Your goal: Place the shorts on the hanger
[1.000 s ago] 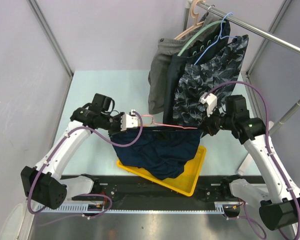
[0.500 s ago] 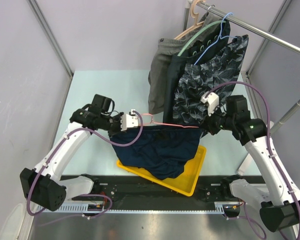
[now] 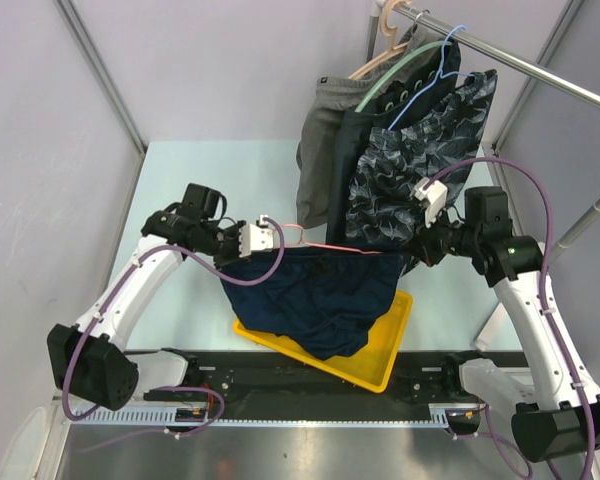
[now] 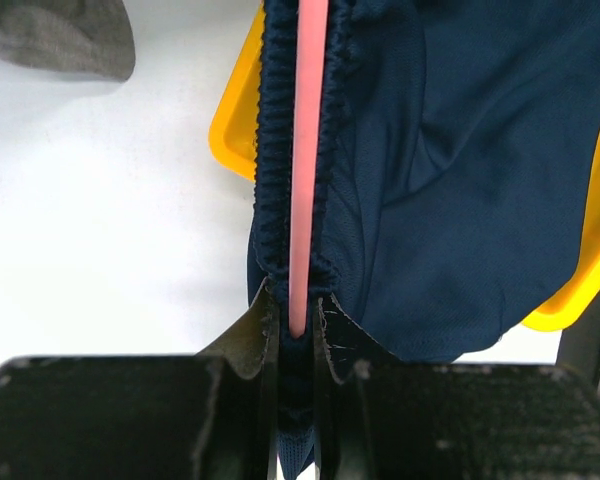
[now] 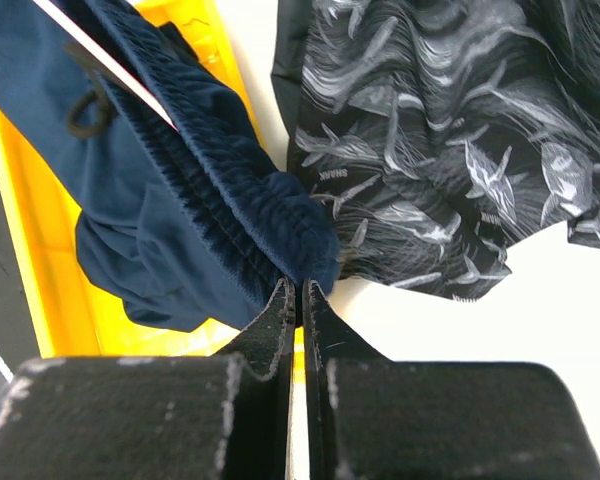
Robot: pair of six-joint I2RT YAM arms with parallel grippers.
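The dark navy shorts (image 3: 320, 290) hang stretched between my two grippers above the yellow tray (image 3: 385, 352). The pink-red wire hanger (image 3: 325, 246) runs along the waistband, its bar lying in the fabric (image 4: 305, 150). My left gripper (image 3: 242, 244) is shut on the left end of the waistband and the hanger bar (image 4: 298, 318). My right gripper (image 3: 412, 252) is shut on the right end of the waistband (image 5: 300, 292). The shorts (image 5: 180, 220) show in the right wrist view with the hanger wire (image 5: 110, 65) above them.
Behind hang the grey shorts (image 3: 325, 150), the black-grey patterned shorts (image 3: 420, 160), a mint-green hanger (image 3: 405, 70) and a blue wire hanger (image 3: 439, 73) on a metal rail (image 3: 520, 65). Metal posts stand at the table's sides.
The right gripper has risen slightly and both have moved back with the shorts and hanger; the right arm has shifted a little to the right. The grips are unchanged.
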